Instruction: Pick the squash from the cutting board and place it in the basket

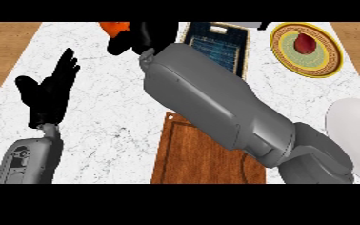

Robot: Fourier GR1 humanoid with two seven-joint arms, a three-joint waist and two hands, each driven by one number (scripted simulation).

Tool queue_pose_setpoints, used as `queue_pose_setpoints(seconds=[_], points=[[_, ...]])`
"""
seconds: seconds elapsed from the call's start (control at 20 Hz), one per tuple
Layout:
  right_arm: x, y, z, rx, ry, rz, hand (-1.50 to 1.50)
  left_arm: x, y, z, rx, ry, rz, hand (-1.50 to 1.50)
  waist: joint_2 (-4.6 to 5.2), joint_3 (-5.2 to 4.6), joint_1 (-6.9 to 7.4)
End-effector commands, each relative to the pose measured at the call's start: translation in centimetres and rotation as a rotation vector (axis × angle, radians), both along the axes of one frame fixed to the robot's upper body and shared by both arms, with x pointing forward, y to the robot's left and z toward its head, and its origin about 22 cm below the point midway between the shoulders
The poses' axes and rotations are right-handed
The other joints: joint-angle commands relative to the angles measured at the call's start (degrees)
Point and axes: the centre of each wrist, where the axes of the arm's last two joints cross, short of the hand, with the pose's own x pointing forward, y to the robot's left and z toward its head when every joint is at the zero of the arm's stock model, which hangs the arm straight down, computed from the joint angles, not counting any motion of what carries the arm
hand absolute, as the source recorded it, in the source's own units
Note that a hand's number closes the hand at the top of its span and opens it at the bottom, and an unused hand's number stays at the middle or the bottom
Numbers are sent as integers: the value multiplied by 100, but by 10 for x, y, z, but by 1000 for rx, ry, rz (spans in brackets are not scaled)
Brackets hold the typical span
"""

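A white marbled worktop (pixel 105 124) with a wooden edge at its far corners carries a brown wooden cutting board (pixel 200 159) at the near middle, a dark rectangular basket (pixel 219 45) at the far middle, and a yellow patterned plate (pixel 309 57) at the far right.

My right hand (pixel 144 35) is curled round the orange squash (pixel 112 27), which shows only just left of my fingers. The basket (pixel 219 45) lies just right of that hand, the plate (pixel 281 52) with a red fruit (pixel 305 43) farther right. The cutting board (pixel 190 157) sits under my right forearm. My left hand (pixel 49 90) rests open, fingers up, well left.
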Motion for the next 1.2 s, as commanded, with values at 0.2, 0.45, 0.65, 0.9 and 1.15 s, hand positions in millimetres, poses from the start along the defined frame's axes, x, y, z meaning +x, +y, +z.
queue_pose_setpoints(seconds=[0.2, 0.45, 0.65, 0.9, 1.15], points=[[36, -43, -15, 1, 41, 23, 150, -4, 16, 1, 11, 15, 1, 0, -14, 5, -63], [42, -50, -35, 71, 66, 35, 150, 0, 3, -6, 4, -4, 11, 0, -8, 3, -74], [59, -76, -43, -572, -105, 66, 150, -6, 4, -1, 5, -5, 9, 0, -19, -37, -23], [60, -69, -30, -763, -209, 81, 150, -15, 7, -3, 3, -3, 13, 0, -40, -3, -25], [67, -62, -17, -755, -233, 55, 150, -19, 3, 2, -1, -18, 23, 0, -4, 2, 10]])
